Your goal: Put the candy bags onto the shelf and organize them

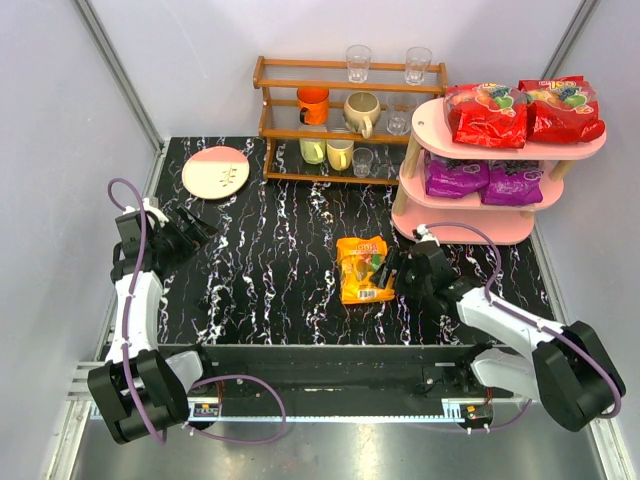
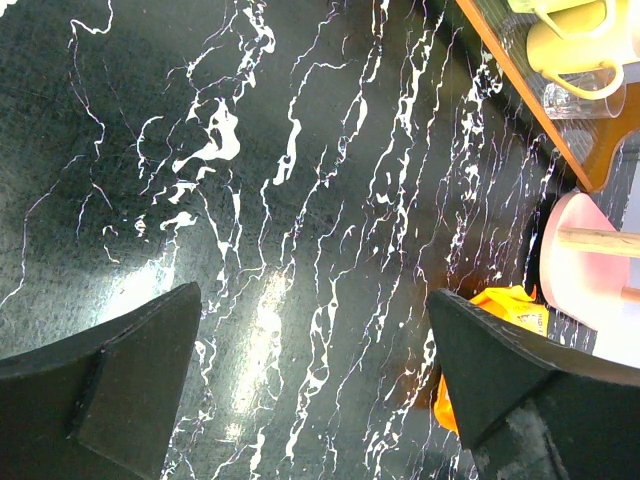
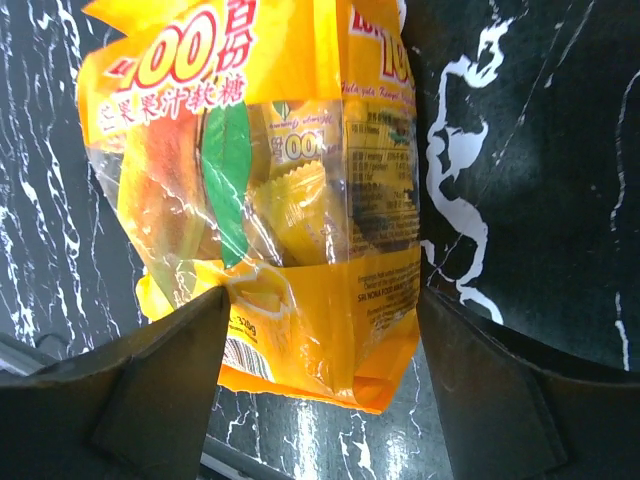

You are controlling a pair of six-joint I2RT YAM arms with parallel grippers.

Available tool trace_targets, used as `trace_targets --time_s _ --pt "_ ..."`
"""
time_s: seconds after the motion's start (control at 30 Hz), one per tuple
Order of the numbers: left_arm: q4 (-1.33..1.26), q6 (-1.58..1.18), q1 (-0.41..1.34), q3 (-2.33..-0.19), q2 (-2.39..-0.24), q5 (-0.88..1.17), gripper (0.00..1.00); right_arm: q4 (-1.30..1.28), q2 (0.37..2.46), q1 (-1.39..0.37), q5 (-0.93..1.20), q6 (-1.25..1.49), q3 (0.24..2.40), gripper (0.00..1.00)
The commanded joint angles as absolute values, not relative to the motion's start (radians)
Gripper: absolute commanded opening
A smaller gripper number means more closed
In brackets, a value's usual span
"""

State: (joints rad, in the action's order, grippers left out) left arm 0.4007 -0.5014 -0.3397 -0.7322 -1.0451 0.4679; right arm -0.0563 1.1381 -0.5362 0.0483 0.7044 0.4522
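Candy bags, five in all. Orange bag: flat on the table, mid-field, close to the shelf, its right edge between the fingers of the right gripper. In the right wrist view we found its far end cut off by the frame, and we could not tell whether either finger pressed the film. In the left wrist view we saw only a corner of it, behind one finger. From above its print was too small for us to read.

Shelf: pink, three boards, at the far right of the table. Top board: left red bag and right red bag, side by side, touching. Middle board: left purple bag and right purple bag, side by side, their upper parts hidden from us under the top board.

Right gripper: jaws spread wide, straddling the orange bag. Left gripper: jaws spread wide over the table at the left, holding nothing, well apart from every bag.

Other items we noted: a brown rack at the back, just beside the shelf, its right end partly covered by the top board; on it cups and glasses; a round plate at the far left, near the left gripper.
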Motion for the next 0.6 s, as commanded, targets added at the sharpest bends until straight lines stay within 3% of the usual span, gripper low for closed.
trace_targets --time_s 0.0,0.07,0.17,0.2,0.23,0.27,0.33,0.43,0.47,0.57 --pt "0.365 -0.497 -0.347 -0.739 -1.045 0.494 0.99 0.055 1.065 -0.499 0.061 0.683 0.437 0.83" --pt "0.365 -0.497 -0.348 -0.739 -1.045 0.494 0.99 0.054 1.054 -0.482 0.063 0.672 0.428 0.82" --pt "0.364 -0.499 -0.348 -0.739 -1.048 0.495 0.99 0.090 1.074 -0.456 0.121 0.672 0.413 0.69" --pt "0.364 -0.499 -0.347 -0.739 -1.048 0.495 0.99 0.116 1.097 -0.437 0.183 0.683 0.405 0.57" --pt "0.362 -0.499 -0.348 -0.739 -1.048 0.497 0.99 0.170 1.109 -0.431 0.217 0.690 0.393 0.30" --pt "0.362 -0.499 -0.347 -0.739 -1.048 0.497 0.99 0.202 1.124 -0.423 0.253 0.699 0.387 0.18" --pt "0.360 -0.499 -0.347 -0.739 -1.048 0.497 0.99 0.267 1.179 -0.410 0.357 0.715 0.393 0.11" --pt "0.360 -0.500 -0.348 -0.739 -1.049 0.500 0.99 0.294 1.250 -0.399 0.443 0.730 0.420 0.10" --pt "0.359 -0.500 -0.348 -0.739 -1.049 0.503 0.99 0.302 1.264 -0.396 0.463 0.736 0.426 0.00" --pt "0.362 -0.499 -0.350 -0.738 -1.045 0.502 0.99 0.261 1.246 -0.391 0.496 0.738 0.462 0.00"
